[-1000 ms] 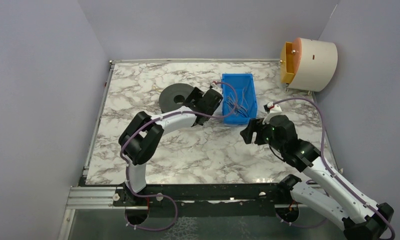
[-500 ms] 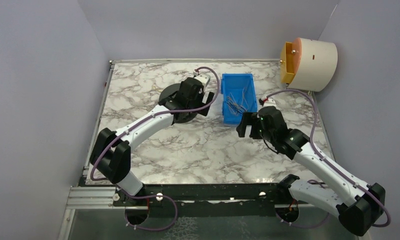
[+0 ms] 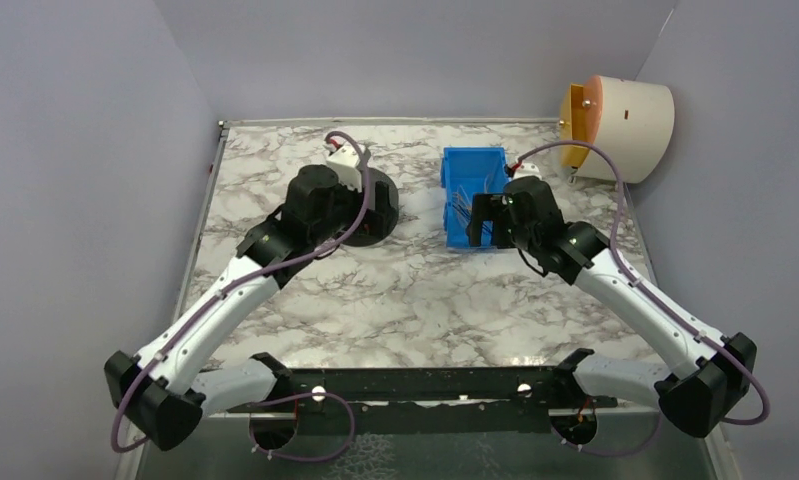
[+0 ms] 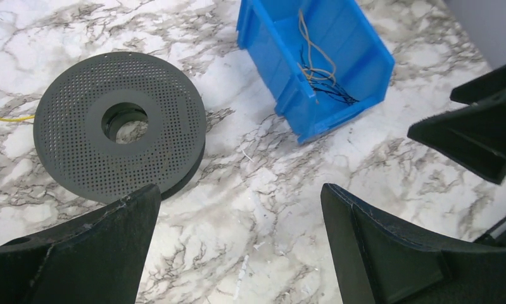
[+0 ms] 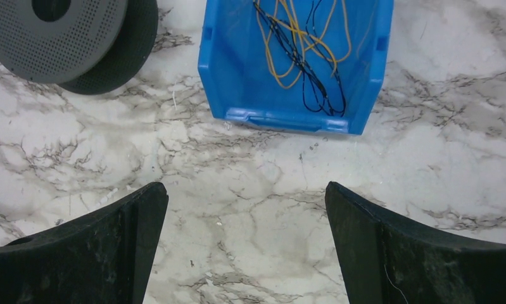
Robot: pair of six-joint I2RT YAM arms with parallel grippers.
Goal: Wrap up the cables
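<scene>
**Inspector:** Status of the left arm [image 3: 220, 300]?

**Assessor:** Elbow swung out low at the near left, forearm rising forward and to the right, wrist pitched down. The left gripper [image 4: 237, 209] has its jaws spread wide.

**Inspector:** And the right arm [image 3: 635, 300]?

**Assessor:** Mirrored. The elbow is low at the near right and the forearm reaches forward and left. The right gripper [image 5: 245, 196] is likewise wide apart, black fingers [image 5: 92, 253] at the frame's lower corners.
</scene>
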